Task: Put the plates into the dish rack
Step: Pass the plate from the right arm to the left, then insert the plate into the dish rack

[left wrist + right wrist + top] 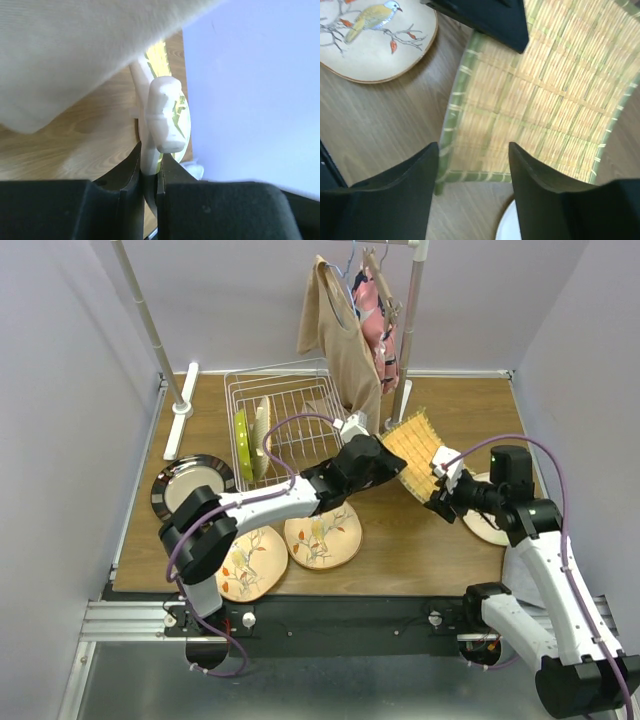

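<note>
My left gripper (388, 455) is shut on the left edge of a yellow woven-look square plate (418, 452) and holds it tilted above the table, right of the dish rack (285, 400). In the left wrist view the jaws (150, 156) pinch the plate's edge (149, 150). My right gripper (438, 497) is open just below the plate's near corner; in its own view (472, 150) the woven plate (540, 85) fills the space ahead of the jaws. A lime plate (242, 445) and a cream plate (262, 432) stand in the rack. Two peach bird plates (322, 536) lie in front.
A dark-rimmed plate (190, 483) lies left of the rack. A pale plate (486, 528) lies under my right arm. A clothes rail with a hanging beige garment (345, 340) stands behind the woven plate, and the garment crowds the left wrist view (75, 55).
</note>
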